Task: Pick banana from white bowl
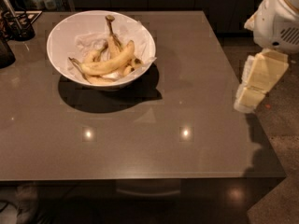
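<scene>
The white bowl stands at the back left of the brown table. It holds several bananas on white paper. The banana, long, thick and curved, lies across the top of the pile, with its tip pointing to the upper right. A slimmer banana with a long dark stem stands up behind it. My gripper, pale and blocky, hangs at the table's right edge. It is far to the right of the bowl, touches nothing and holds nothing that I can see.
A dark holder with utensils stands at the back left corner, with a dark object at the left edge. My white body is at the upper right. The floor lies to the right of the table.
</scene>
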`<state>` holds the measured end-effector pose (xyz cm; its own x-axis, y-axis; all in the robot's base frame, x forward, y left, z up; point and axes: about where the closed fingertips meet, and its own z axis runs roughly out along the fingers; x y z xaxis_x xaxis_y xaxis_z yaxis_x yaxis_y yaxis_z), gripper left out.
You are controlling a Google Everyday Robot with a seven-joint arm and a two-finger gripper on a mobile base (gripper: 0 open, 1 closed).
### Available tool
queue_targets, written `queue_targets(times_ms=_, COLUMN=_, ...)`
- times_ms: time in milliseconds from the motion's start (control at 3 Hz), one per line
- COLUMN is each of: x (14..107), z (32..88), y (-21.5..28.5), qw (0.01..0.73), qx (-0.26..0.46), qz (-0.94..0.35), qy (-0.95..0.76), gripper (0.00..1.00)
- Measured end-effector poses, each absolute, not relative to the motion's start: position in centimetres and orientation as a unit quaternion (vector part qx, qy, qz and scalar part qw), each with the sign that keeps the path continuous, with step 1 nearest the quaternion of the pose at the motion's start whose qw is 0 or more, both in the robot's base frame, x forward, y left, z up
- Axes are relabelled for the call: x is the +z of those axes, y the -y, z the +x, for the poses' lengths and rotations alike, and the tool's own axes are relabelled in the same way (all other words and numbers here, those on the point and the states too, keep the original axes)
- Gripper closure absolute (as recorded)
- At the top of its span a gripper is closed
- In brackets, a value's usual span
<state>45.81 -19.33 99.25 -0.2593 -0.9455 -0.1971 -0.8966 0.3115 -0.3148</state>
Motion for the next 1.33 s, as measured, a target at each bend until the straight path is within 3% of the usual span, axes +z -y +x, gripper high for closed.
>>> queue_targets(times_ms=333, x=100.2, z=47.9, y=16.8, qw=0.177, qx=-0.088, qz=-0.584, qy=-0.787, gripper=0.00)
queue_targets(times_ms=1333, x=99.5, z=51.3, y=12.0, qw=0.184, qx=-0.037, qz=-0.628, qy=-0.755, gripper=0.00)
